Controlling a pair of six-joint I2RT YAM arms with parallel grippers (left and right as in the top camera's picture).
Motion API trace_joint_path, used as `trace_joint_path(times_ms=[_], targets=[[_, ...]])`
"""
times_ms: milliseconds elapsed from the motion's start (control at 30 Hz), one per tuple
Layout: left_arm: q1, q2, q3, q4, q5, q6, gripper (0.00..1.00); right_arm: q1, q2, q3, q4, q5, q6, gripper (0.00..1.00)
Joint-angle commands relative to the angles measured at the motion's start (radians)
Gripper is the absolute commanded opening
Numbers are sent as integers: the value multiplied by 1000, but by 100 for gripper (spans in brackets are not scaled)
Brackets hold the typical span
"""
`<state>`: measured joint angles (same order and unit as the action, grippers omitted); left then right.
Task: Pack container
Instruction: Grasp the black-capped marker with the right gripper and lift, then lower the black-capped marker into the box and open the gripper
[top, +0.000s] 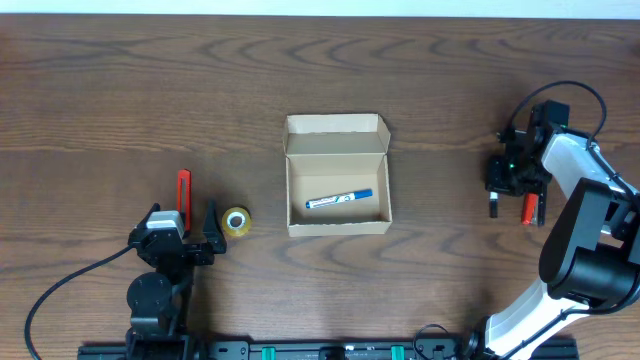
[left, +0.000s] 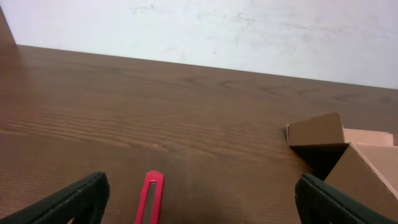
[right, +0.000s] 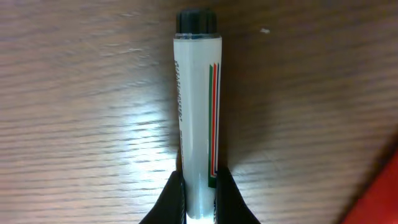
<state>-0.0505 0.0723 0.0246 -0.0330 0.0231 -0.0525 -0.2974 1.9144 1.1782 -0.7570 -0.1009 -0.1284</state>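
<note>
one container (top: 335, 172) open at mid-tabletop

overhead: a blue marker (top: 338, 199) lies inside it. left wrist: left gripper (left: 202, 208) spread wide, a red cutter (left: 149, 199) between its fingers. right wrist: right gripper (right: 198, 196) pinching a white, black-capped marker (right: 198, 112).

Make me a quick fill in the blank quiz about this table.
The pen in the box is ___.
The right gripper is shut on a marker with a ___ cap.
The left gripper is ___.
Answers: blue, black, open.
</note>
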Motion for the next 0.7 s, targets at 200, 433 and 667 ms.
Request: trace_joint_path(times_ms=[200, 433, 667], targets=[[-2, 3, -20, -39, 23, -8, 95, 53, -135, 123, -47, -361, -14, 2], [-2, 3, -20, -39, 23, -8, 96, 248, -332, 244, -54, -405, -197, 1], [-2, 3, -20, -39, 25, -8, 95, 553, -410, 317, -109, -392, -566, 1]])
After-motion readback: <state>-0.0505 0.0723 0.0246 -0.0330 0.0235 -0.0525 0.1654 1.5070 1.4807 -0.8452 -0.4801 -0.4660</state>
